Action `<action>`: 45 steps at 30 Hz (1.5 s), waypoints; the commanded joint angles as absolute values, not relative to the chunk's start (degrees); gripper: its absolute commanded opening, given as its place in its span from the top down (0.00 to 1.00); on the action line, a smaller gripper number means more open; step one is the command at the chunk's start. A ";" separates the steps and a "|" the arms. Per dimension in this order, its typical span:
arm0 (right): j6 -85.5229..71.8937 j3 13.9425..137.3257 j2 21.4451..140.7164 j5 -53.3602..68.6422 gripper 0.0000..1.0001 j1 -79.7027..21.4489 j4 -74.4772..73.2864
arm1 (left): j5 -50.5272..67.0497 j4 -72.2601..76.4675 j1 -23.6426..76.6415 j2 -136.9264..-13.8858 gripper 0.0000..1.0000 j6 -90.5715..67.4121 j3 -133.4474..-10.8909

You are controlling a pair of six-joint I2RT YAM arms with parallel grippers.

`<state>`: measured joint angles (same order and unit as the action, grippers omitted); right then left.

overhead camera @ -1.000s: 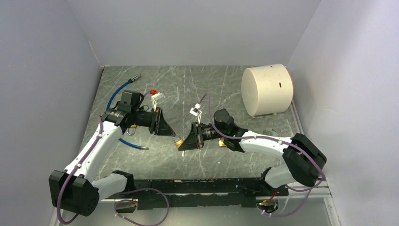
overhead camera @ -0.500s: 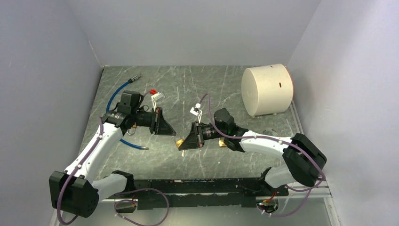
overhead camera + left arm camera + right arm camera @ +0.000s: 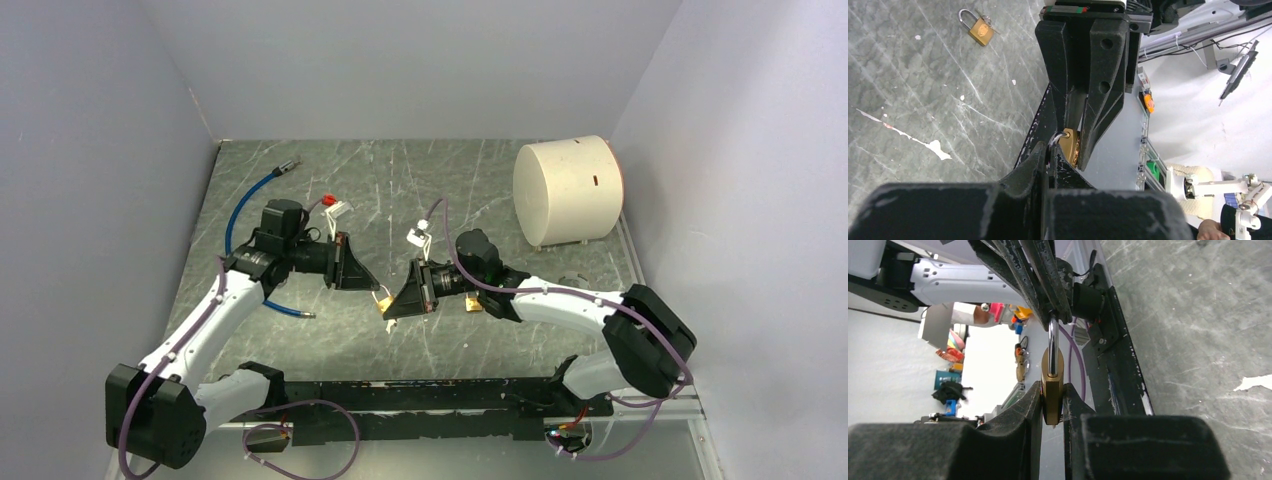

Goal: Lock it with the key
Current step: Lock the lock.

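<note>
A brass padlock (image 3: 385, 301) hangs between my two grippers above the table. My right gripper (image 3: 1052, 407) is shut on the padlock's body (image 3: 1052, 385), held edge-on with the steel shackle (image 3: 1053, 342) pointing away. My left gripper (image 3: 1050, 152) is shut on that shackle; the brass body (image 3: 1068, 145) shows just beyond its fingertips. In the top view the left gripper (image 3: 373, 290) and the right gripper (image 3: 390, 308) meet tip to tip. A small metal tip sticks out under the body. I cannot make out a key there.
A second brass padlock (image 3: 979, 30) with keys lies on the marble table, beside the right arm in the top view (image 3: 472, 305). A white cylinder (image 3: 567, 190) stands at the back right. A blue cable (image 3: 245, 200) and small connectors (image 3: 332, 204) lie at the left.
My left gripper has closed on the padlock's shackle. The right gripper has held the padlock nearly still.
</note>
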<state>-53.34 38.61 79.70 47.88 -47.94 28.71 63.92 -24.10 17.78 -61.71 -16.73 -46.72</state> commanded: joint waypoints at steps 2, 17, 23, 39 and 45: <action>-45.21 44.95 74.99 34.65 1.00 -46.93 21.77 | 63.82 -23.65 20.15 -60.60 0.97 -20.41 -44.74; -50.95 42.75 74.36 38.02 1.00 -45.70 31.18 | 63.34 -7.82 23.11 -60.20 0.97 -32.68 -38.17; -50.13 42.90 73.92 37.00 1.00 -45.70 29.19 | 60.58 -3.44 23.72 -59.36 0.97 -36.38 -34.32; -53.92 36.94 74.38 36.87 1.00 -45.62 37.43 | 59.15 4.32 26.11 -57.02 0.97 -44.32 -32.75; -54.76 36.59 75.08 38.23 1.00 -45.62 39.61 | 58.14 3.33 27.51 -57.16 0.97 -44.11 -33.21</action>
<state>-54.24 34.70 75.13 43.20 -46.26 25.36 52.47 4.27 23.81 -57.71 -41.39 -33.63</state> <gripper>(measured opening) 0.185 0.042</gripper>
